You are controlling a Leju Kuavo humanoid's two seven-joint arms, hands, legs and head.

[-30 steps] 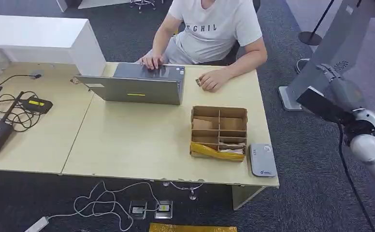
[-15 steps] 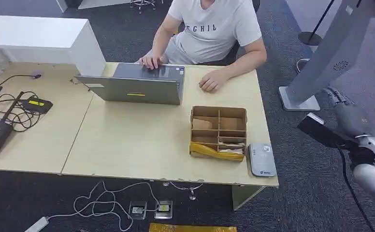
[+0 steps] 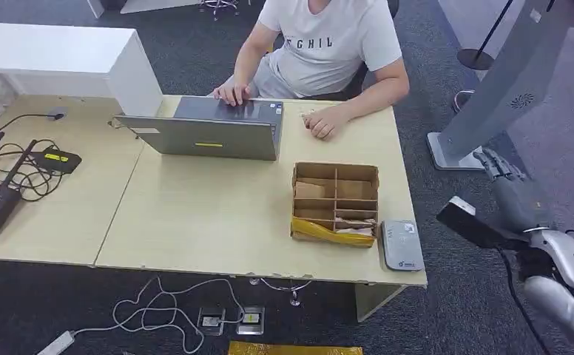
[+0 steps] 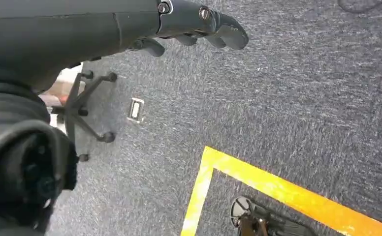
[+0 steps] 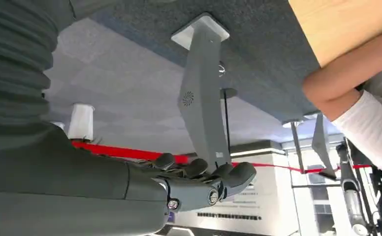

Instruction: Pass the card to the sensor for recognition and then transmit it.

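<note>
Right arm: in the head view it comes in at the lower right, off the table's right end and over dark carpet, forearm angled up and away from the robot.
Right hand (image 3: pixel 507 191): stretched out flat, its dark fingers (image 5: pixel 228 175) lying side by side and nearly straight, only slightly bent at the tips. It holds nothing.
Left hand (image 4: pixel 189 22): hangs over grey carpet beside a yellow floor line (image 4: pixel 282 189). Its fingers are lightly bent with nothing in them.
Sensor (image 3: pixel 402 245): a small flat grey reader with rounded corners and a blue mark at its near end. It lies on the near right corner of the table (image 3: pixel 210 214), just beside the cardboard box.
Card: I cannot make out a separate card. Pale flat pieces lie in the near compartments of the cardboard box (image 3: pixel 335 202), too small to tell what they are.
Sensor and right hand: well apart. The sensor is on the table, to the left of the hand, and the hand is off the table edge.
Person: seated at the far side in a white T-shirt (image 3: pixel 328 37). One hand rests on the grey laptop (image 3: pixel 208 129) and the other rests on the table next to it.
Behind the right hand: a grey slanted kiosk stand (image 3: pixel 506 81).
</note>
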